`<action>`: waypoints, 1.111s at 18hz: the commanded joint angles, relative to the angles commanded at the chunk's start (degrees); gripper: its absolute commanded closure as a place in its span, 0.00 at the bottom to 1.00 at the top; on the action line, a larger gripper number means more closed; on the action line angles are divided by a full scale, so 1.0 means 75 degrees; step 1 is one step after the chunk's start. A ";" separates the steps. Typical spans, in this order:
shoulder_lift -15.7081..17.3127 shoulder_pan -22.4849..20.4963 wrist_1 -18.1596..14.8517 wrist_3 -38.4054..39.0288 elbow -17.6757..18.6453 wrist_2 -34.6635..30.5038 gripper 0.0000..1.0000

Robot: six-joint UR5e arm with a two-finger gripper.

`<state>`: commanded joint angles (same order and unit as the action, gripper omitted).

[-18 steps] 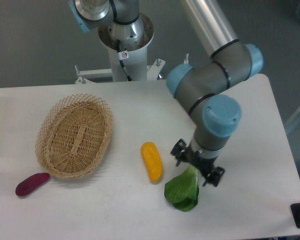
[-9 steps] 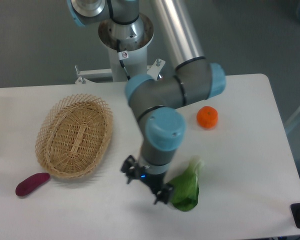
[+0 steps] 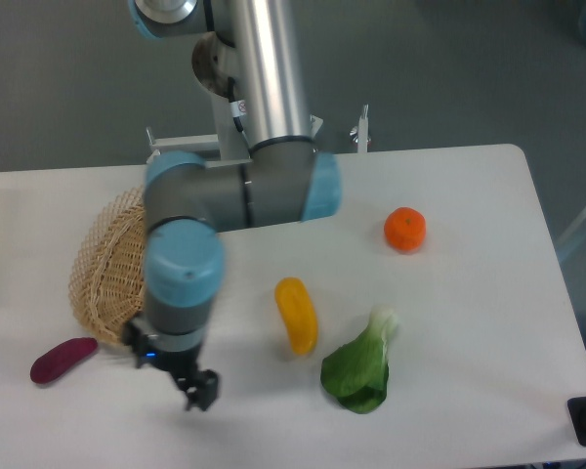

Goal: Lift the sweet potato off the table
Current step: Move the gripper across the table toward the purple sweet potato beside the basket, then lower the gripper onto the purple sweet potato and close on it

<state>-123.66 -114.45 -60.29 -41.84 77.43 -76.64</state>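
One white bench (image 3: 488,322) carries five loose items: one dark purple sweet potato (image 3: 62,359) at the near left, one woven basket (image 3: 103,274) just beyond it, one yellow-orange oblong vegetable (image 3: 296,315) near the middle, one green leafy vegetable (image 3: 359,365) to its near right, and one round orange fruit (image 3: 404,229) farther right. One robot arm (image 3: 236,191) reaches over the bench, with one end effector (image 3: 174,368).

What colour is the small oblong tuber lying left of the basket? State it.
Dark purple-magenta, the small oblong smooth sweet potato; the fixed camera shows it plainly.

End effector (image 3: 176,371) low, pointing down
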 joint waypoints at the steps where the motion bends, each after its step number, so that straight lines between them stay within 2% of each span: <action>1: -0.0024 0.0187 0.0011 0.0000 0.0035 -0.0012 0.00; 5: -0.0117 0.0646 0.0047 0.0012 0.0269 -0.0094 0.00; 10: -0.0457 0.0962 0.0070 0.0550 0.0269 -0.0105 0.00; 13: -0.0633 0.1173 0.0070 0.0843 0.0305 -0.0596 0.00; 18: -0.0750 0.1267 0.0094 0.1253 0.0410 -0.0692 0.00; 20: -0.0832 0.1326 0.0292 0.1417 0.0422 -0.0703 0.00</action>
<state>-129.90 -104.51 -58.10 -31.21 80.60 -81.91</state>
